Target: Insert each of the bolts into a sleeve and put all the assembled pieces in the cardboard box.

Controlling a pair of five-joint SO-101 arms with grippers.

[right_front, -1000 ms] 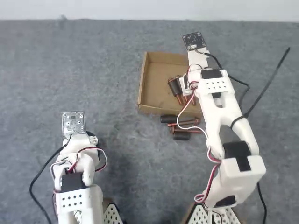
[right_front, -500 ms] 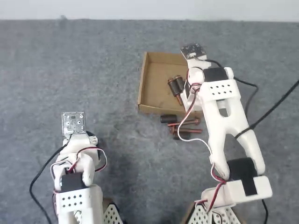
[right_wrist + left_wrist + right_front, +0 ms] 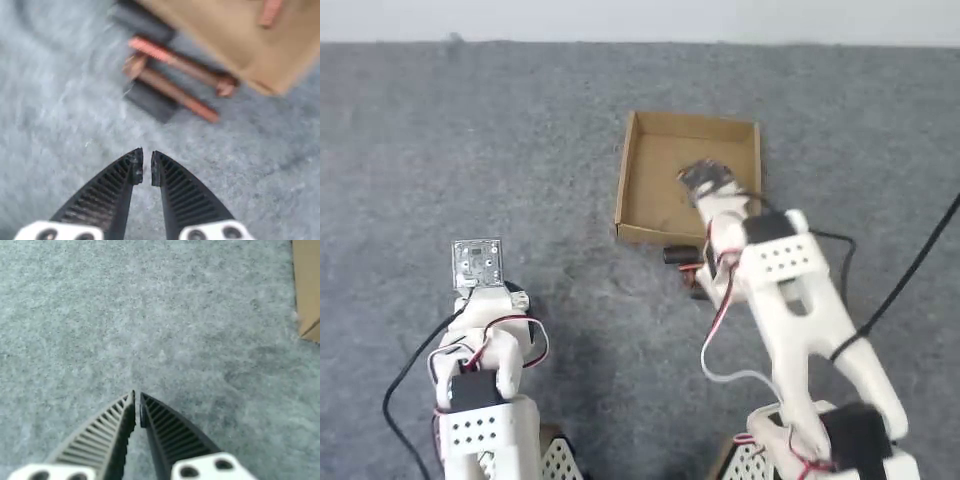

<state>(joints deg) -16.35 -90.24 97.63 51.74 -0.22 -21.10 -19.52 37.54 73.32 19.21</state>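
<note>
From above, the right arm [image 3: 790, 300] hid part of the box [image 3: 640, 165]. The left wrist view showed the left gripper [image 3: 136, 401] clenched, empty, over carpet [image 3: 150, 315], with the box corner cut off. The right wrist view showed the right gripper [image 3: 145, 165] clenched on nothing, near 2 blurred bolts [image 3: 172, 60] and 2 sleeves [image 3: 150, 102] outside the box.

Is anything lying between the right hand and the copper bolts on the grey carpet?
Yes, a black sleeve is. It lies on the grey carpet between the right hand and the nearest copper-coloured threaded bolt.

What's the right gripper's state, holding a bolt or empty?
Empty. The right gripper is nearly shut with nothing between its tips; the bolts lie on the carpet ahead.
</note>
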